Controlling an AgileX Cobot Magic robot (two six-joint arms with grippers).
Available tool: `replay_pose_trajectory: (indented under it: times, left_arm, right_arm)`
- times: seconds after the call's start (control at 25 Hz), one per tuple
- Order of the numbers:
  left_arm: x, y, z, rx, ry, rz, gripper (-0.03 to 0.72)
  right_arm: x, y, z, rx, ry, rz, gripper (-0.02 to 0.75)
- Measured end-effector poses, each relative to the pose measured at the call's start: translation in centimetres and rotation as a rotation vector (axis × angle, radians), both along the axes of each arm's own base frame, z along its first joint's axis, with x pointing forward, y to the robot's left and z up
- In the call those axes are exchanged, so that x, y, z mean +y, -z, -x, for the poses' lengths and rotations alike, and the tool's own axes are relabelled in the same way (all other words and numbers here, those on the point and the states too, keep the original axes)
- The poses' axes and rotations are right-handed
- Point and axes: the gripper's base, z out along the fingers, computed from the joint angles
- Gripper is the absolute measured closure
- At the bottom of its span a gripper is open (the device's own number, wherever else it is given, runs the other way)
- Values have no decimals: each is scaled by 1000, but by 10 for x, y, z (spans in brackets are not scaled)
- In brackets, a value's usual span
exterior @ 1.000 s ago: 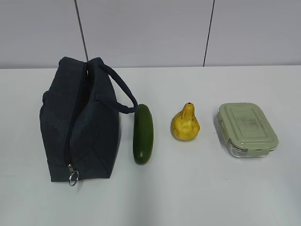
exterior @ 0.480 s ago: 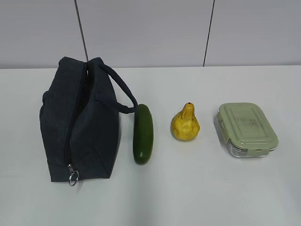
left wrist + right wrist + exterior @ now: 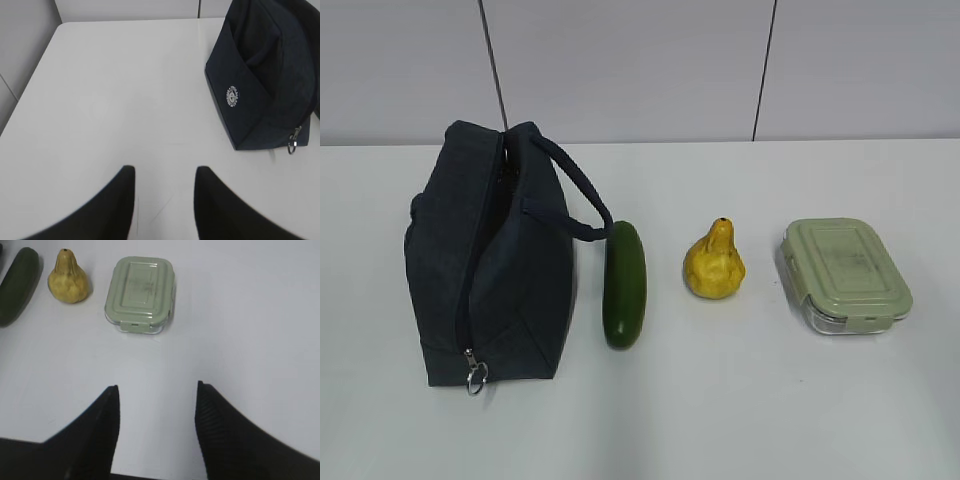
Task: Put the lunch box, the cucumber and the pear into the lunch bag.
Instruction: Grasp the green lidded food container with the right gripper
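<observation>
The dark navy lunch bag (image 3: 485, 260) lies at the left, zipper open, with its ring pull (image 3: 475, 377) at the near end. The dark green cucumber (image 3: 625, 283) lies just right of it. The yellow pear (image 3: 714, 263) stands in the middle. The lunch box (image 3: 845, 275) with its sage-green lid sits at the right. My left gripper (image 3: 164, 170) is open and empty over bare table, with the bag (image 3: 265, 75) to its upper right. My right gripper (image 3: 158, 388) is open and empty, nearer than the lunch box (image 3: 140, 293), pear (image 3: 69, 279) and cucumber (image 3: 18, 285). Neither gripper shows in the exterior view.
The white table (image 3: 740, 400) ends at a grey panelled wall (image 3: 640, 70) behind. In the left wrist view the table's left edge (image 3: 30, 85) runs close to a wall.
</observation>
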Motion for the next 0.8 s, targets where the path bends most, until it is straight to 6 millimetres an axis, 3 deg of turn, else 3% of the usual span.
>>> replay_pose_trajectory:
  times: [0.32,0.8]
  left_arm:
    - [0,0,0,0,0,0,449]
    - [0,0,0,0,0,0,449]
  right_arm:
    - [4,-23,-48,29,-3,-6,267]
    - [13,-35,-164,276,-4,-19,260]
